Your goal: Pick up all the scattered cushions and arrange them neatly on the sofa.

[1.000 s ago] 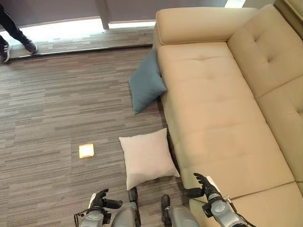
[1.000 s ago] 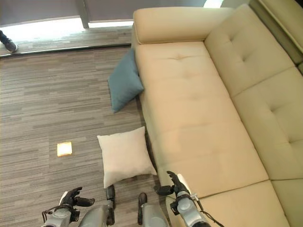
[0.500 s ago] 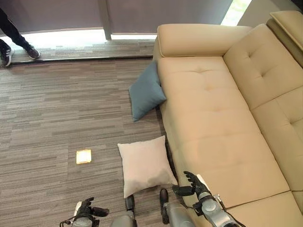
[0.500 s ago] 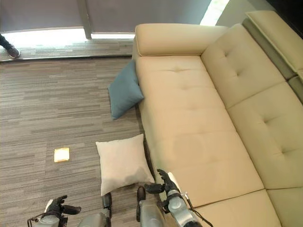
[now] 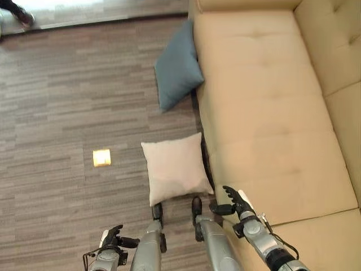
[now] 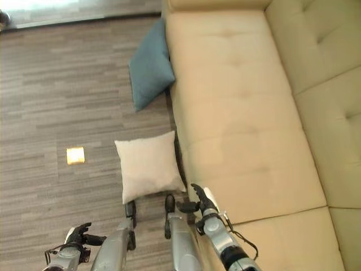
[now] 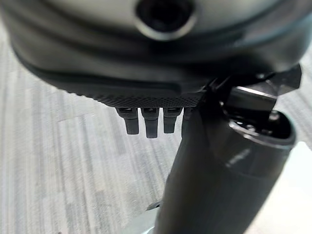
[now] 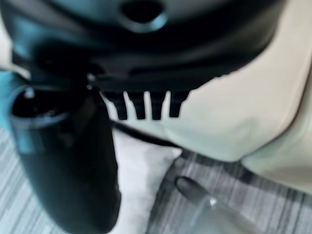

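Note:
A cream cushion [image 5: 175,168] lies flat on the floor against the sofa's front, and it also shows in the right wrist view as the cream cushion [image 8: 141,195]. A blue-grey cushion [image 5: 177,66] leans on the floor against the sofa's side farther off. The beige sofa [image 5: 265,113] has bare seats. My right hand [image 5: 231,200] hangs open over the sofa's front edge, just right of the cream cushion, holding nothing. My left hand [image 5: 113,238] is low at the near left over the floor, open and empty, its fingers [image 7: 148,122] relaxed.
A small yellow square [image 5: 101,157] lies on the wood-look floor [image 5: 67,101] left of the cream cushion. A person's shoe [image 5: 22,14] stands at the far left by the window strip.
The whole view has shifted down and nearer, so the camera moved. My right hand has sunk slightly over the sofa's edge. The cushions lie where they were.

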